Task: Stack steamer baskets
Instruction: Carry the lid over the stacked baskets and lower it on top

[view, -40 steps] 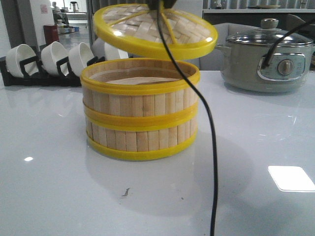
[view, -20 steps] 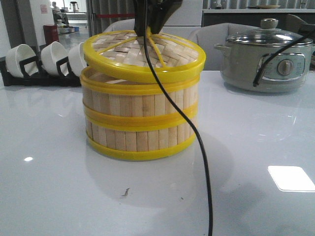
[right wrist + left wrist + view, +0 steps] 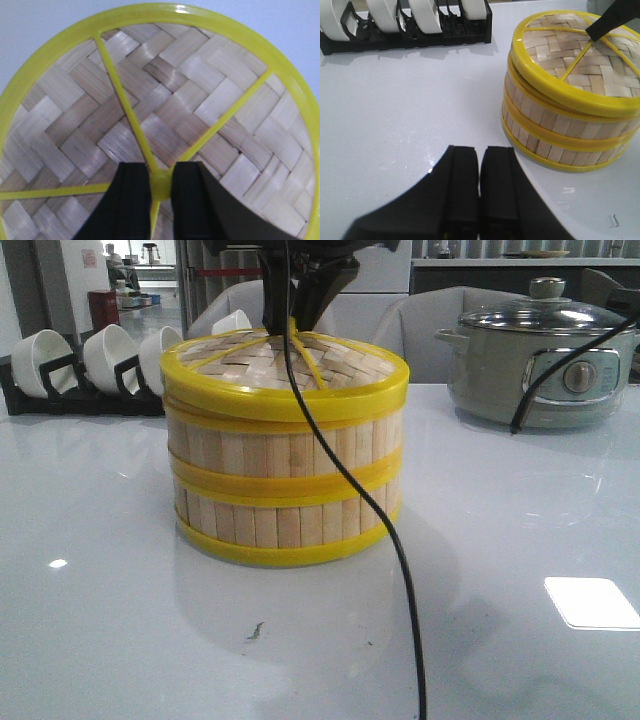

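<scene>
Two steamer baskets [image 3: 285, 495] stand stacked at the table's middle, pale slats between yellow rims, also in the left wrist view [image 3: 560, 135]. The woven yellow-rimmed lid [image 3: 285, 380] now rests flat on the top basket. My right gripper [image 3: 292, 325] comes down from above and is shut on the lid's yellow centre knob [image 3: 161, 182], one finger each side. The lid fills the right wrist view [image 3: 165, 105]. My left gripper [image 3: 479, 150] hovers over bare table beside the stack, shut on nothing.
A black rack of white bowls [image 3: 95, 365] stands at the back left. A grey electric pot with glass lid [image 3: 545, 355] sits at the back right. A black cable [image 3: 380, 530] hangs from the right arm across the stack's front.
The lid, tilted and held above the stack a second ago, has come down and levelled onto the top basket. The right gripper lowered with it.
</scene>
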Controlling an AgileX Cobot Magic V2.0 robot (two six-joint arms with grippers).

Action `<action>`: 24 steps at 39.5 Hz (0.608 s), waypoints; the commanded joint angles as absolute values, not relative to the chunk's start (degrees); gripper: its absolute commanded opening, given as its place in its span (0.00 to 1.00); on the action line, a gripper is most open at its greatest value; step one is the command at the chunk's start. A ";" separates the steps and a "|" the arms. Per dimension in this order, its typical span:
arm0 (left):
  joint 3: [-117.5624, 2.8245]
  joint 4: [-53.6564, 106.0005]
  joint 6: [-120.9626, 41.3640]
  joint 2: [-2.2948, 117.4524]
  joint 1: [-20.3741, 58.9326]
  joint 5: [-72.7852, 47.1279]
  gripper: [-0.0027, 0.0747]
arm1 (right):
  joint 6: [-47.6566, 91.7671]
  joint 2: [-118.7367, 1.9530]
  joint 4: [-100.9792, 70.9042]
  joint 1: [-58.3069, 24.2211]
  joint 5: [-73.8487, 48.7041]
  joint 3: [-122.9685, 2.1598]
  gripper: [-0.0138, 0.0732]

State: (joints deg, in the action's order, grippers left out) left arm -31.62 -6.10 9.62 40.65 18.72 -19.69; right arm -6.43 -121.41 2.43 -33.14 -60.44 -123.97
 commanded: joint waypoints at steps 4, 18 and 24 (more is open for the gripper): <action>-33.28 -5.98 10.09 40.47 18.66 -14.92 0.14 | -5.93 -117.58 2.54 -33.24 -55.61 -126.16 0.22; -33.28 -5.98 10.09 40.47 18.66 -14.92 0.14 | -5.93 -117.89 2.54 -33.24 -55.49 -126.16 0.22; -33.28 -5.98 10.09 40.47 18.66 -14.92 0.14 | -5.93 -118.73 2.54 -33.24 -55.74 -126.16 0.22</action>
